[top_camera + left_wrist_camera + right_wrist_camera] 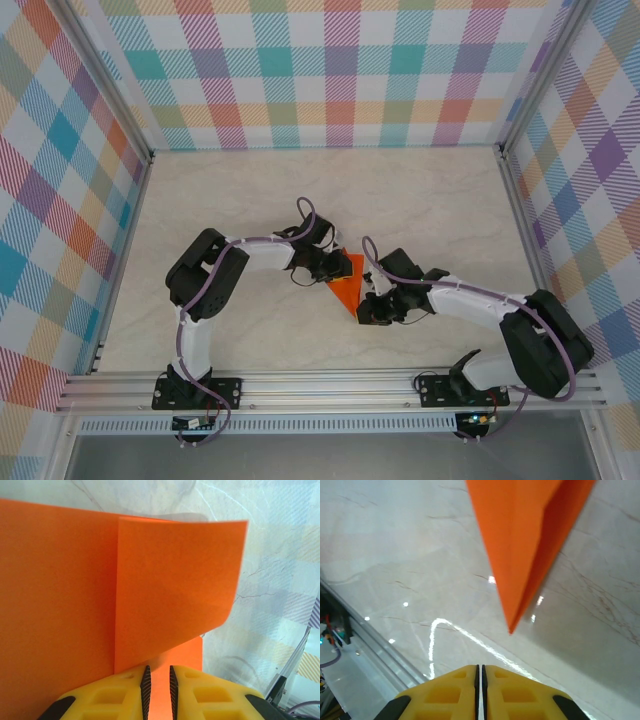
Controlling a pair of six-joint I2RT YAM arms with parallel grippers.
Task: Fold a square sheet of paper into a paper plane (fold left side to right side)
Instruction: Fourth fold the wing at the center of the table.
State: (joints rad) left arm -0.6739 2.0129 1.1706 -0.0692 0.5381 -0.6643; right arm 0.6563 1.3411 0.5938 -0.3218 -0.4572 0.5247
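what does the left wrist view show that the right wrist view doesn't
Left wrist view: the left gripper slightly open over the orange paper, with a folded flap curling over it. Right wrist view: the right gripper shut on nothing, the paper's pointed tip ahead of it, and a metal rail. Both: orange paper over the marble table.

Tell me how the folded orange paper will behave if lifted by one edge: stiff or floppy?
Probably floppy: a flap of the orange paper curls over loosely near the left gripper. Likely light, so a push may slide it on the glossy table. Its creased point looks stiffer.
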